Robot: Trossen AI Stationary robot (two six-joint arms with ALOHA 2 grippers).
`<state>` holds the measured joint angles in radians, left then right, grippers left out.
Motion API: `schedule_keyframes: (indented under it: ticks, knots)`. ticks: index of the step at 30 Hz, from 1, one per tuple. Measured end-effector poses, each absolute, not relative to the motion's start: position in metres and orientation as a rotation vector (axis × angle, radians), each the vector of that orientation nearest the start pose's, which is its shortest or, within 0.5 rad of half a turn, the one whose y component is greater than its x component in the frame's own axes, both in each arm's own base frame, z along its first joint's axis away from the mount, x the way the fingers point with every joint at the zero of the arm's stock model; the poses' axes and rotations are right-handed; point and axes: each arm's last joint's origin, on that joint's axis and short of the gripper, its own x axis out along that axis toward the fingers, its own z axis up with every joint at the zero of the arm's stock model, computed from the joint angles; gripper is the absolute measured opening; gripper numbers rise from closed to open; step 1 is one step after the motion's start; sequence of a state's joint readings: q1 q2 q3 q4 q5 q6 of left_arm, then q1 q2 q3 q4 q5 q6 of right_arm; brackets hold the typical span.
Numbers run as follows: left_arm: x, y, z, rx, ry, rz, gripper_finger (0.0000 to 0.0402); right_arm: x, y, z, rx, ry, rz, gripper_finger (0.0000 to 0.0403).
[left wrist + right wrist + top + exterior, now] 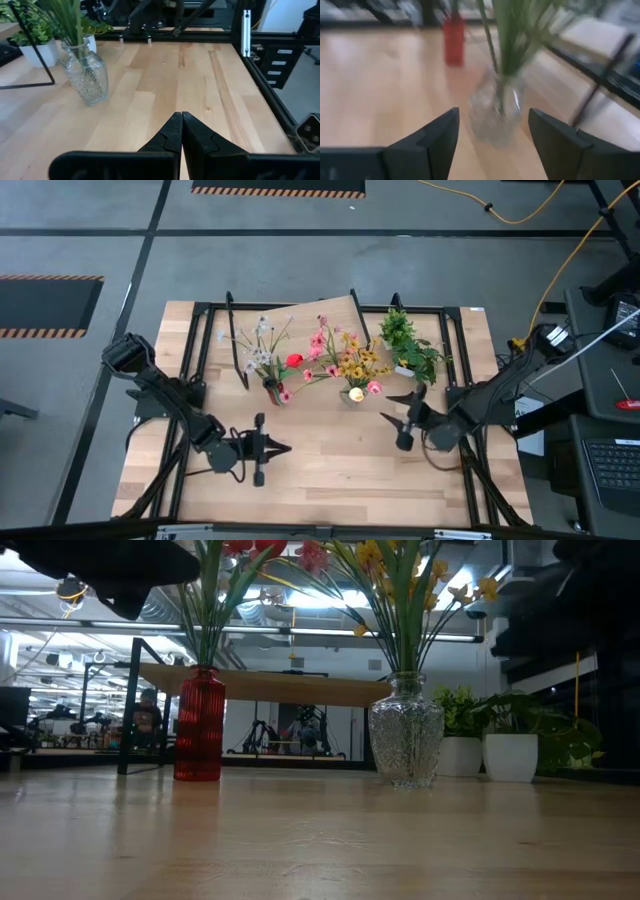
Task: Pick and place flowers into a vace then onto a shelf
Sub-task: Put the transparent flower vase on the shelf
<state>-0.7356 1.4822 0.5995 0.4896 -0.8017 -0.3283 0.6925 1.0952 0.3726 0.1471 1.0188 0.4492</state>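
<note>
Two vases stand upright on their bases on the table, both with flowers in them. The clear glass vase (352,393) (406,730) (89,75) (495,115) has yellow and pink flowers (350,360) (385,580) stuck in its mouth. The red vase (272,390) (199,725) (453,42) has white, pink and red flowers (265,345). The shelf (300,315) (270,688) stands behind them on black legs. My right gripper (392,408) (492,130) is open, just right of the glass vase and facing it. My left gripper (278,448) (181,125) is shut, nearer the table's front, below the red vase.
Two green potted plants in white pots (410,345) (510,755) (40,52) stand on the table right of the vases, beyond the shelf's right end. A black frame (470,380) edges the table. Bare wood (330,470) lies in front of the vases.
</note>
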Motion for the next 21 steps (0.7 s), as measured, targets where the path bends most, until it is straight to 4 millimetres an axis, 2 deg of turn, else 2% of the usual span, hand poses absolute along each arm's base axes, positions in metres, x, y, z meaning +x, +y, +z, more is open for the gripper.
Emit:
schedule_keyframes:
  ticks: [6,10,21]
  knots:
    - [0.2234,-0.17,0.1816,-0.059,0.27,0.111,0.0006,0.1543,0.0978,0.1775,-0.005,0.133,-0.233,0.024]
    - [0.2233,-0.1705,0.1815,-0.06,0.274,0.098,0.0006,0.1532,0.0968,0.1764,-0.041,0.122,-0.229,0.024]
    - [0.2233,-0.1725,0.1809,-0.005,0.296,0.02,0.0006,0.1533,0.0968,0.1766,0.068,0.108,-0.235,0.024]
